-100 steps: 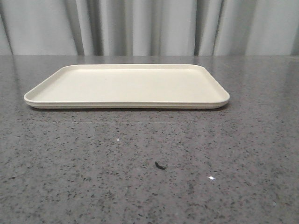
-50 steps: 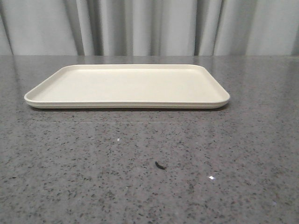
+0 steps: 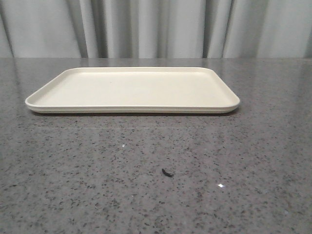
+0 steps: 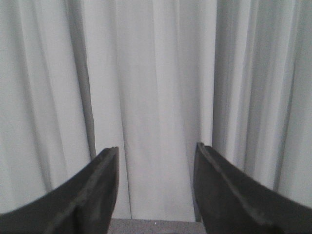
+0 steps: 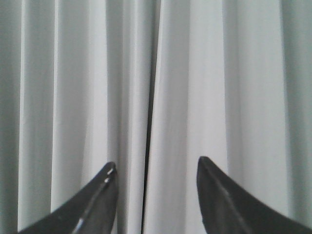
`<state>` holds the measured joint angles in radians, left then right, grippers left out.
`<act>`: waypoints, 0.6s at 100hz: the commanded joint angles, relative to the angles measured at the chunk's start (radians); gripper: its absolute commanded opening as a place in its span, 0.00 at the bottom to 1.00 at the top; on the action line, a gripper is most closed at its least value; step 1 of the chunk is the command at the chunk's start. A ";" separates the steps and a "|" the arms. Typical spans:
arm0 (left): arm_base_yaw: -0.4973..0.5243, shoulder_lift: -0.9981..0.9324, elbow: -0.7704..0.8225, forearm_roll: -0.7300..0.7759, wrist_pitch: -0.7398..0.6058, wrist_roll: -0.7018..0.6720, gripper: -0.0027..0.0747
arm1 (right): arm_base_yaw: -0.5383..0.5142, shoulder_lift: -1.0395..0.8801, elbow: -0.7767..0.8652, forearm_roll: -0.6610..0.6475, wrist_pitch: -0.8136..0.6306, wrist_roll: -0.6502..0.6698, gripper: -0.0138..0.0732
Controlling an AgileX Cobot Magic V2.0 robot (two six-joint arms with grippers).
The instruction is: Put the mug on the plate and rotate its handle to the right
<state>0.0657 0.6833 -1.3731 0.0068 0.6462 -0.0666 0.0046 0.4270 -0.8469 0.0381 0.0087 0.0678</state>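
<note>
The plate (image 3: 131, 90) is viewed low across the table (image 3: 156, 170) toward twelve o'clock; the curtain (image 4: 156, 73) is shared by all views.

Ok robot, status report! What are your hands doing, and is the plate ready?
Left hand open, empty, facing curtain. Right hand same. Plate bare on table; mug not in view. Only a small dark speck on table.

plate (image 3: 131, 90): you see a large flat cream rectangular tray, rounded corners, low raised rim | pose: lying flat, long side across the frame | place: upper middle of your front view, on the speckled grey table (image 3: 156, 185) | mug: you won't find it in any view
</note>
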 commanded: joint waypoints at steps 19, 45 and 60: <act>-0.002 0.124 -0.185 -0.007 0.138 0.075 0.52 | -0.002 0.072 -0.134 -0.038 0.036 -0.007 0.60; -0.002 0.233 -0.292 0.058 0.306 0.123 0.52 | -0.002 0.264 -0.485 -0.112 0.348 -0.068 0.61; -0.002 0.304 -0.299 0.131 0.400 0.123 0.52 | -0.002 0.391 -0.680 -0.109 0.481 -0.144 0.61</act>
<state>0.0657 0.9496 -1.6450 0.0942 1.0579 0.0561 0.0046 0.7526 -1.4201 -0.0558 0.4791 -0.0304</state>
